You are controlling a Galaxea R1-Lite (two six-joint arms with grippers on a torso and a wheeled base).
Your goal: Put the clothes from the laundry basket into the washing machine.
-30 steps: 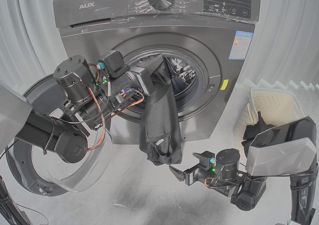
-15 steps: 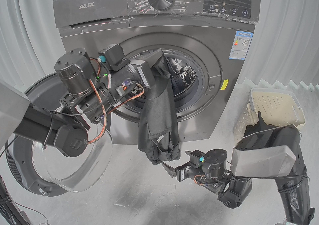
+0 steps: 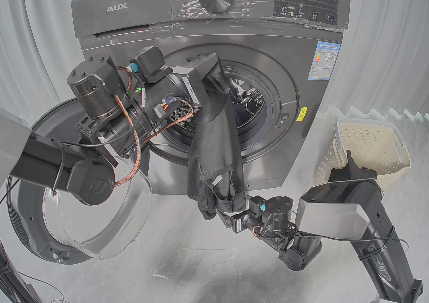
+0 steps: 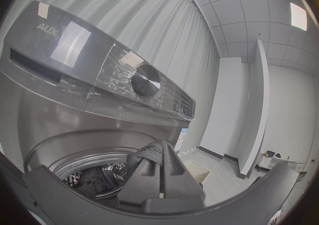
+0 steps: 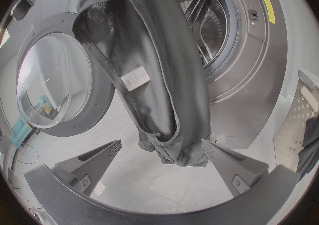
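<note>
A dark grey fabric garment (image 3: 216, 147) is hung before the drum of the grey front-loading washing machine (image 3: 268, 49), pinched by the left hand (image 3: 210, 64). The right hand (image 3: 225, 218) is spread at its hem. A cream perforated laundry basket (image 3: 375, 138) is set beside the machine on pale grey floor (image 3: 192, 254), with white curtains (image 3: 384, 26) behind.

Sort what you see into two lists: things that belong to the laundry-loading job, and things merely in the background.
Belongs to the job: dark garment, held in the left tool; open right tool at its hem; washing machine; its open door; laundry basket; dark clothes in it.
Background: curtain; energy label; yellow sticker.
</note>
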